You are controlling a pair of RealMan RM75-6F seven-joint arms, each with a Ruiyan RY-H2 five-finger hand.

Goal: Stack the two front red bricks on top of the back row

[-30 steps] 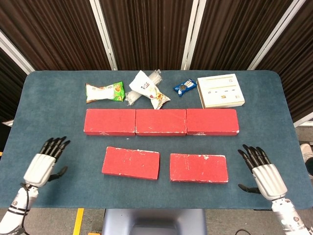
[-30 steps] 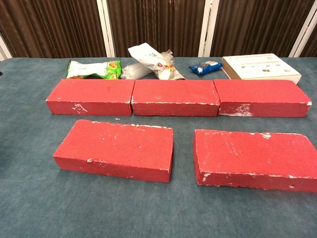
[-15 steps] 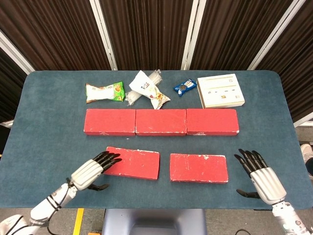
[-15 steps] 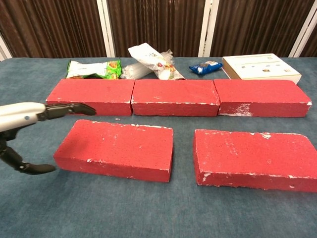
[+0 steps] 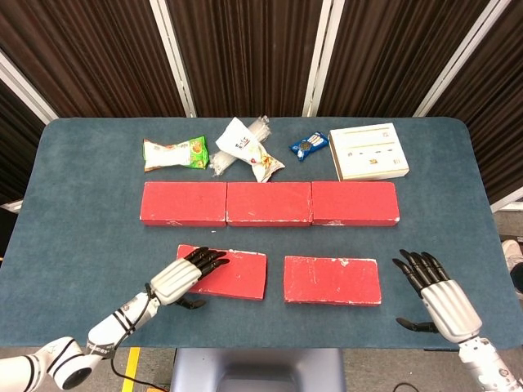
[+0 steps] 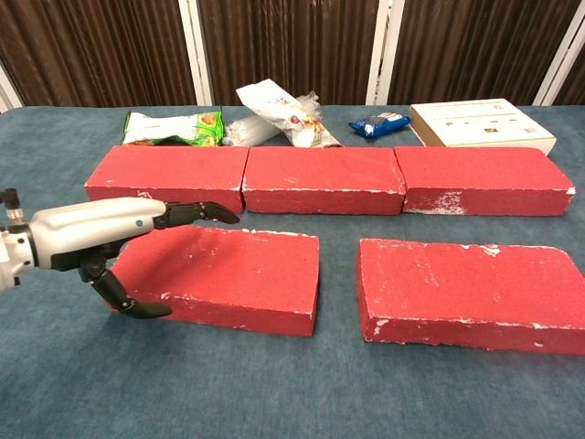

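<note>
Two red bricks lie in front: the front left brick (image 5: 229, 273) (image 6: 238, 274) and the front right brick (image 5: 332, 280) (image 6: 471, 293). Behind them the back row of three red bricks (image 5: 269, 203) (image 6: 322, 178) runs end to end. My left hand (image 5: 184, 278) (image 6: 110, 233) is at the front left brick's left end, with its fingers stretched over the top face and the thumb low by the near side, not closed on it. My right hand (image 5: 437, 298) is open, fingers spread, above the table to the right of the front right brick and apart from it. The chest view does not show it.
Behind the back row lie a green snack bag (image 5: 174, 153), white plastic packets (image 5: 245, 147), a small blue pack (image 5: 309, 145) and a white box (image 5: 368, 151). The blue table (image 5: 82, 204) ends close in front of both hands.
My left hand has moved right from the table's left side onto the left end of the front left brick. My right hand has barely shifted. The bricks lie as before.
</note>
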